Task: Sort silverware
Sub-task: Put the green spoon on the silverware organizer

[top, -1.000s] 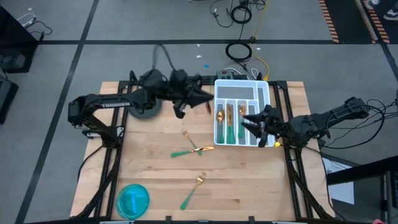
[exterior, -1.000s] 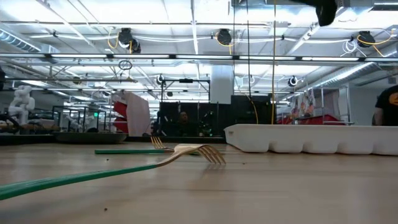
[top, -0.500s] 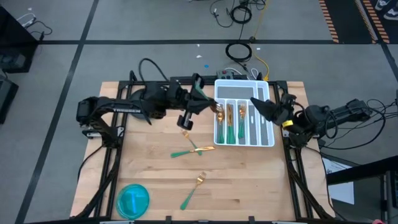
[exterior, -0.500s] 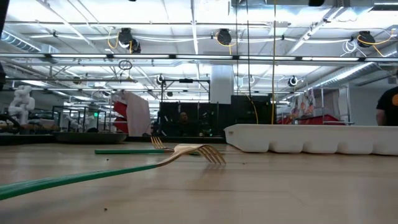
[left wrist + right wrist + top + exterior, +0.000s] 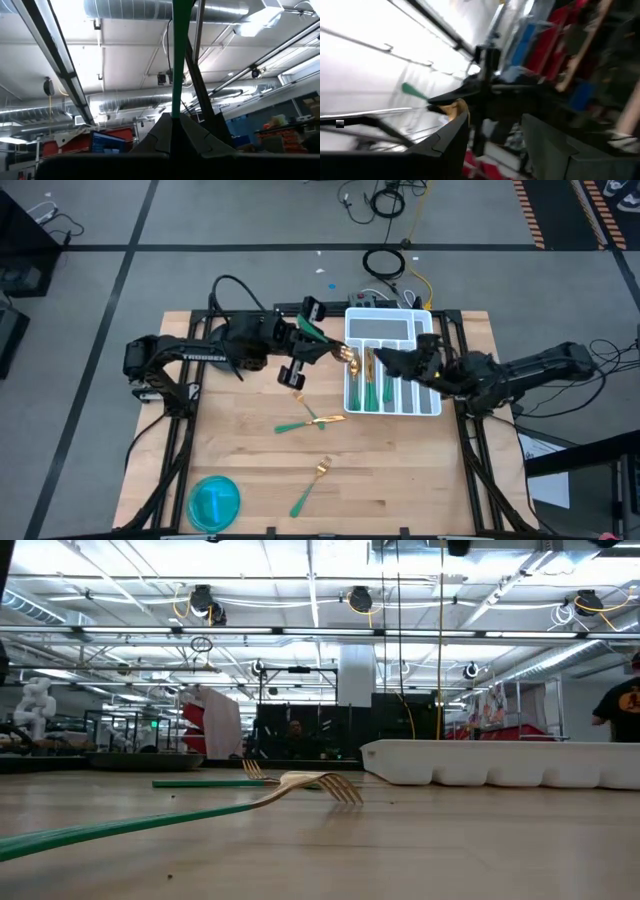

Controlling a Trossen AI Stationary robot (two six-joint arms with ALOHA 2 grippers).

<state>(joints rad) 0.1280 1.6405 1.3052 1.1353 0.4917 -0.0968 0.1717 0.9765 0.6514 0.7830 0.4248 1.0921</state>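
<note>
The left gripper is clenched on a piece of silverware: its fingers pinch the slim green handle, and the gold head juts out toward the white tray, just short of the tray's near wall. Facing it across that wall, the right gripper hangs over the tray's slots with its fingers spread apart and nothing between them. White lettering reading TROSSEN runs along the left arm. More silverware lies in the tray below the right gripper; a crossed fork and knife and a lone fork lie on the table below the left gripper, with a blue plate farther off. Half a second ago the right gripper sat farther back at the tray's far side; it has since reached over toward the held piece.
</note>
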